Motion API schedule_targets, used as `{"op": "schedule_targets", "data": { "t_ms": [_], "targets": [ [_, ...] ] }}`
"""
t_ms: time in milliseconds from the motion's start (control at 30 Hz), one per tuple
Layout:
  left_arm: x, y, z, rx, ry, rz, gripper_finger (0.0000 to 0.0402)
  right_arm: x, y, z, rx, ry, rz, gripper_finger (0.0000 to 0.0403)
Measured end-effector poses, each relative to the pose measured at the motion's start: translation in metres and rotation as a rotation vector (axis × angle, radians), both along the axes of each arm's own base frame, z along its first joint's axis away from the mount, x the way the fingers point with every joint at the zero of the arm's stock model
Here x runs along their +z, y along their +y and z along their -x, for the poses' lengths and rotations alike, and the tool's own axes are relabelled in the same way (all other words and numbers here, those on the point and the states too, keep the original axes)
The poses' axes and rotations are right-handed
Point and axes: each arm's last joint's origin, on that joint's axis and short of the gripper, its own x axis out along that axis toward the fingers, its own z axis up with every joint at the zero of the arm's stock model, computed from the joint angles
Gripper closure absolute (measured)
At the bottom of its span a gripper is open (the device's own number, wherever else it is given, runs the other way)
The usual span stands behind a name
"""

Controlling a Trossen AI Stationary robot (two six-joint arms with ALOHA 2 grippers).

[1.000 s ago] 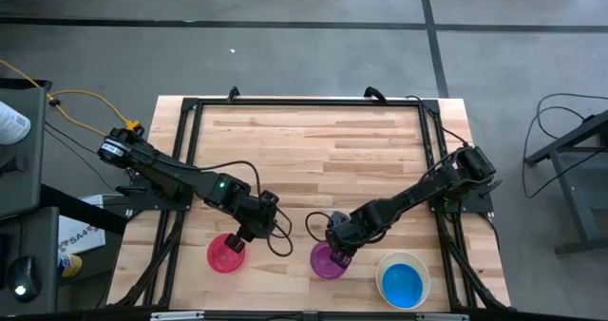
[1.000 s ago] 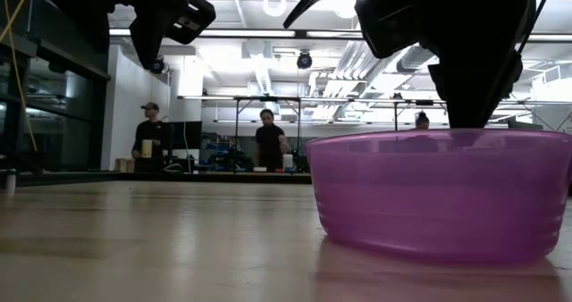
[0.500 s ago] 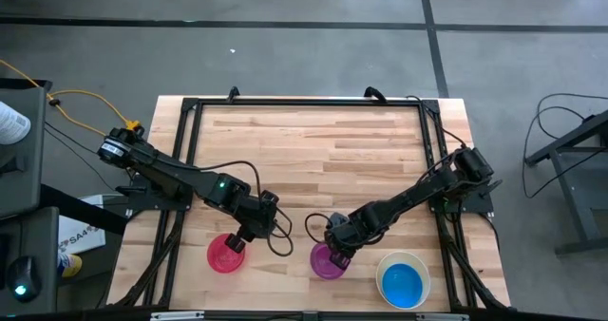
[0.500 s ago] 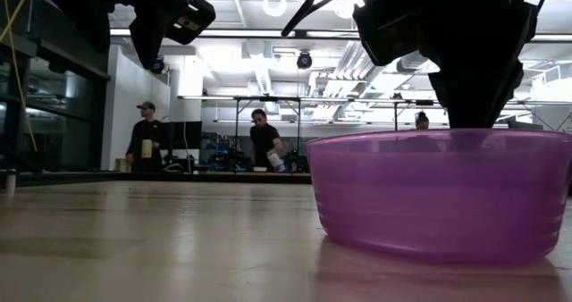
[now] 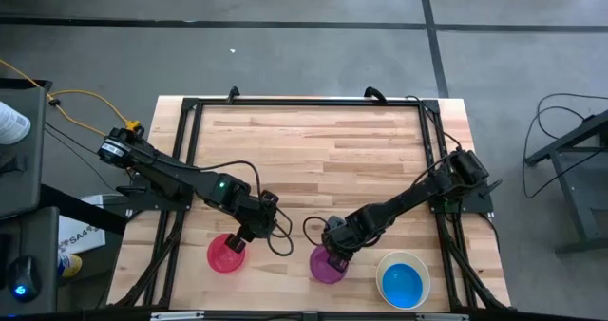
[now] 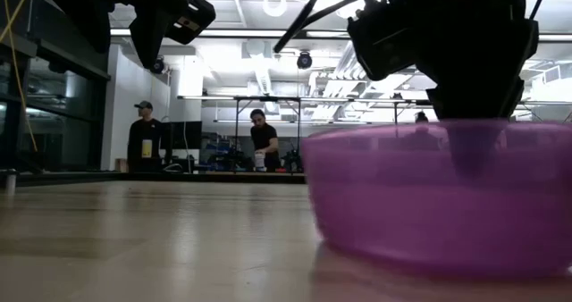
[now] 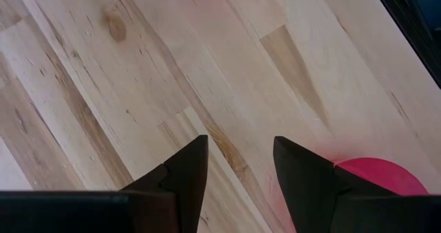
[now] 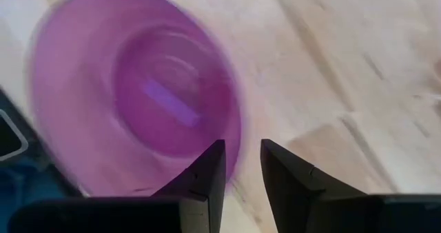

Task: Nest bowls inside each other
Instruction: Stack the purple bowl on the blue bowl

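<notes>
- Purple bowl [image 5: 328, 263]: near the table's front edge, between the other two bowls. The right gripper [image 8: 241, 165] has one finger inside the bowl and one outside, ready to pinch its rim. A rim pinch suits a thin plastic wall. The bowl is blurred in the right wrist view, so it is probably on the move.
- Blue bowl [image 5: 403, 283]: sits inside a larger white bowl [image 5: 383, 273] at the front right, just beside the purple one. It is already nested and is the likely place for the purple bowl to go.
- Pinkish-red bowl [image 5: 226, 253]: at the front left, well apart from the stack, not yet nested.
- Left gripper [image 7: 236, 174]: hovers just beside the pinkish-red bowl's rim with its fingers spread and nothing between them, probably waiting its turn.
- Yellow bowl: not visible in any view.
- Table [image 5: 313, 141]: a wooden top; its back half carries no bowls.
- People [image 6: 140, 141]: standing far off across the room.
</notes>
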Motion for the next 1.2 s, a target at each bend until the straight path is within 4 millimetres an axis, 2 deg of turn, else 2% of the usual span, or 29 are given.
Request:
{"op": "schedule_targets", "data": {
  "t_ms": [200, 467, 967, 1100, 1200],
  "targets": [
    [0.0, 0.0, 0.0, 0.001, 0.0, 0.001, 0.0238, 0.0, 0.0, 0.0, 0.0, 0.005, -0.001, 0.0333],
    [0.0, 0.0, 0.0, 0.002, 0.001, 0.001, 0.0238, 0.0, 0.0, 0.0, -0.001, 0.004, 0.001, 0.0393],
    [0.0, 0.0, 0.0, 0.003, 0.001, 0.001, 0.0238, 0.001, -0.012, -0.004, 0.033, -0.002, 0.003, 0.0399],
    [0.0, 0.0, 0.0, 0.003, 0.0, 0.001, 0.0238, 0.014, -0.019, 0.004, 0.037, 0.02, 0.02, 0.0399],
    [0.0, 0.0, 0.0, 0.003, 0.0, 0.001, 0.0238, 0.031, -0.025, 0.014, 0.022, 0.016, 0.068, 0.0399]
  ]
}}
